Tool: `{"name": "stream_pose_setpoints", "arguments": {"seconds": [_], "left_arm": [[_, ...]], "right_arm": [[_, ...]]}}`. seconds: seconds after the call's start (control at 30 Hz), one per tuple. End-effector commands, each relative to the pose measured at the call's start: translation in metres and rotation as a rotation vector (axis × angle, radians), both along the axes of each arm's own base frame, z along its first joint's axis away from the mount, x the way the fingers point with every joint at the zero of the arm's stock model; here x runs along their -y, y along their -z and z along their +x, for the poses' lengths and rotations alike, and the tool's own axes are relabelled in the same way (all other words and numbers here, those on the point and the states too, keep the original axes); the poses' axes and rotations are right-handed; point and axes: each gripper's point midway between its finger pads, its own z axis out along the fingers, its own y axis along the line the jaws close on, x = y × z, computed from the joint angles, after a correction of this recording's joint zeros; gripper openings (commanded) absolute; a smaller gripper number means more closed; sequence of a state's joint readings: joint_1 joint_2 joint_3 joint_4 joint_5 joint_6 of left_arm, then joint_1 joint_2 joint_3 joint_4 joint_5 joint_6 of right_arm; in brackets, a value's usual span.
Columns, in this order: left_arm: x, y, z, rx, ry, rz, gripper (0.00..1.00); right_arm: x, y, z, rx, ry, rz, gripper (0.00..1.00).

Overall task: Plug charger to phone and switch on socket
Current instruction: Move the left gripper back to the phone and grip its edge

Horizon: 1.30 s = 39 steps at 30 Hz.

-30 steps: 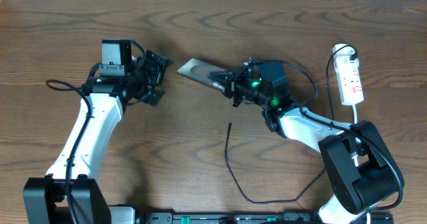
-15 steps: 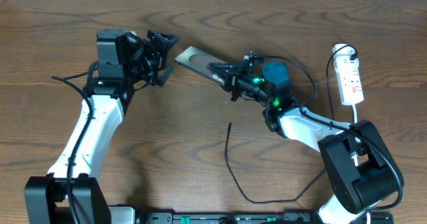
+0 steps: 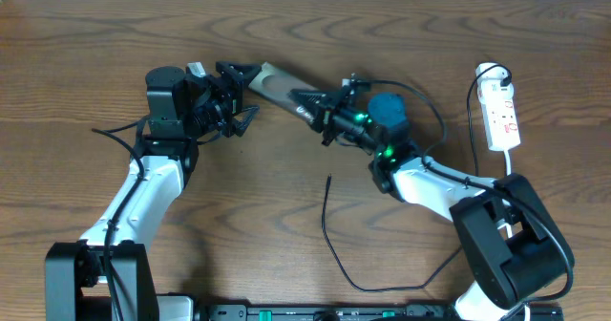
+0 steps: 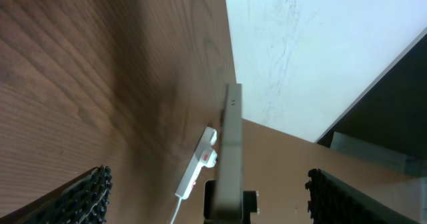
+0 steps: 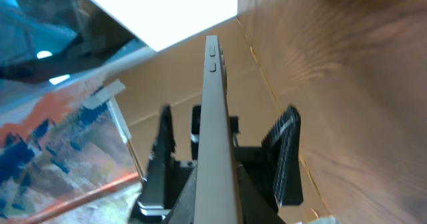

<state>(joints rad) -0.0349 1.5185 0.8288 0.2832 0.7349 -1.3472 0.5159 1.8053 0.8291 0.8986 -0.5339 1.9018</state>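
phone: one, clamped in your right gripper
left gripper: fingers wide apart, flanking the phone's far end
charger: one, loose on table
socket: one, far right

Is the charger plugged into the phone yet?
No, the charger lies loose on the table, its tip well apart from the phone gripped by the right hand.

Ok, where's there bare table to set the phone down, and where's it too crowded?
Bare wood lies between the left arm and the charger, and along the table at its far edge. Crowded: the centre, where the open left gripper and the right gripper meet at the phone, and the right side, with the socket and right arm.
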Motion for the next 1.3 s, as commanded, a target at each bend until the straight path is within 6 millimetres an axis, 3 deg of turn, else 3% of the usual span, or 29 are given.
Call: {"name": "stream_pose_setpoints", "arguments": {"seconds": [0.0,0.23,0.43,0.97,1.27], "left_arm": [[0.006,-0.002,-0.001,0.03,0.027,0.022,0.92],[0.005,-0.001,0.001,0.03,0.009,0.035,0.9],[0.004,0.0,0.002,0.028,-0.003,0.039,0.7],[-0.003,0.004,0.005,-0.038,-0.079,-0.004,0.69],[-0.004,0.005,0.006,-0.039,-0.089,-0.001,0.58]], "right_arm": [[-0.018,-0.012,-0.007,0.054,0.005,0.003,0.01],[-0.035,-0.012,-0.017,0.068,0.034,-0.002,0.01],[-0.038,-0.014,-0.016,0.074,0.075,-0.001,0.01],[-0.043,-0.014,-0.018,0.019,0.103,0.034,0.01],[-0.043,-0.013,-0.018,0.017,0.103,0.031,0.01]]}}
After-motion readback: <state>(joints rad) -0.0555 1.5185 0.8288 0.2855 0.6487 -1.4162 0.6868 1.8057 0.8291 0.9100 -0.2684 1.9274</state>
